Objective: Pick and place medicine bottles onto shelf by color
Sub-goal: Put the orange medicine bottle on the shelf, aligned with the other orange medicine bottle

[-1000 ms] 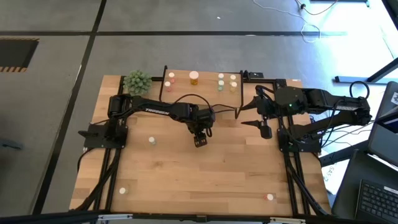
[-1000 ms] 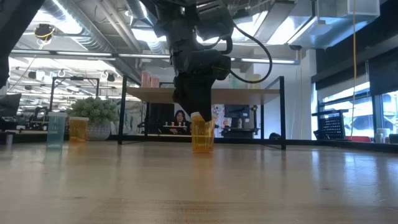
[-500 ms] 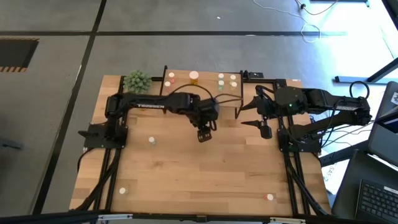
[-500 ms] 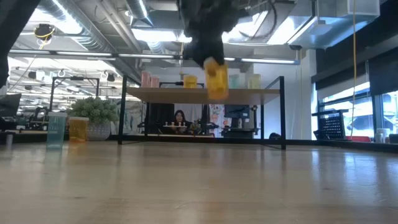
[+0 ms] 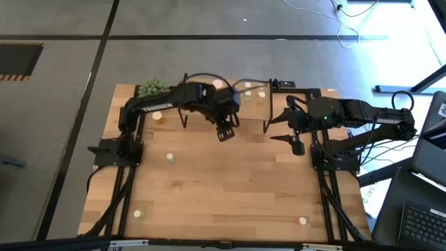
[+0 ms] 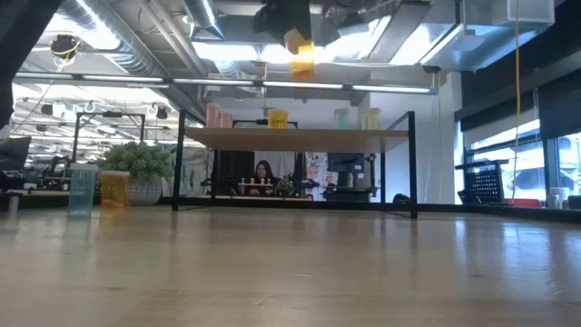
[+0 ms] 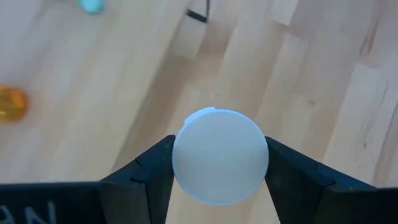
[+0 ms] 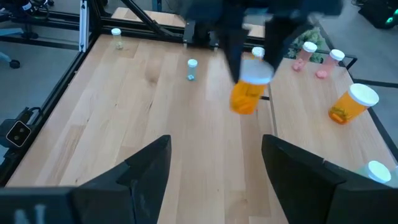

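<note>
The tabletop [image 5: 230,188] lay well below the left hand [image 5: 224,132], the shelf [image 6: 295,133] just beyond and beneath it. That hand, fingers partly apart, clamped an orange bottle [image 6: 301,56] by its pale cap [image 7: 220,155]. The right hand [image 5: 297,144] waited off to its side, open and empty.

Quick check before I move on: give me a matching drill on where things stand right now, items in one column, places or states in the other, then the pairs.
Items:
1. left gripper
2. right gripper
3. orange bottle
4. shelf

States:
A. open, holding nothing, waiting at the table's right side
B. lifted in the air, pale cap up
C. shut on a bottle
D. pink, orange and pale green bottles standing on it

Pairs: 1-C, 2-A, 3-B, 4-D
</note>
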### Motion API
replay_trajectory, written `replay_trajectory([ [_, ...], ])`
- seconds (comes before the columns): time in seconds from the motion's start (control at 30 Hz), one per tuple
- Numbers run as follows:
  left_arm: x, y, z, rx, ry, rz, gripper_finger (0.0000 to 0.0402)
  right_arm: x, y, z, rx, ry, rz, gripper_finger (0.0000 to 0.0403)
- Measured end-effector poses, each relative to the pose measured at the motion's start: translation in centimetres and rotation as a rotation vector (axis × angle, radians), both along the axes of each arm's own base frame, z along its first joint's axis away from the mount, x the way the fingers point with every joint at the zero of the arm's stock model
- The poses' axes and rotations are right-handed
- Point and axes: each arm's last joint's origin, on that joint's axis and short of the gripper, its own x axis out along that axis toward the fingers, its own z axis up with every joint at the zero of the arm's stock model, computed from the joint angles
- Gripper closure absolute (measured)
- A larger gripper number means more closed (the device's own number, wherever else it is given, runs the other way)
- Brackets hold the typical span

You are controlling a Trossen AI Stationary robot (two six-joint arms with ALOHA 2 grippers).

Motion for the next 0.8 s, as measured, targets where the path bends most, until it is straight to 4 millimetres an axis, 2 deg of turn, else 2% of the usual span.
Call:
replay_trajectory([
  [0.13,-0.8,1.5,1.0,0.028,0.009,0.047,0.0198,0.0,0.0,0.0,-0.001,0.0,0.001,0.015],
  [0.6,-3.1,8.9,0.8,0.064,0.071,0.105,0.0198,0.0,0.0,0.0,-0.002,-0.002,0.001,0.015],
  [0.8,-3.6,10.8,0.2,0.022,0.072,0.117,0.0198,0.2,0.0,0.3,-0.003,-0.033,0.0,0.015],
])
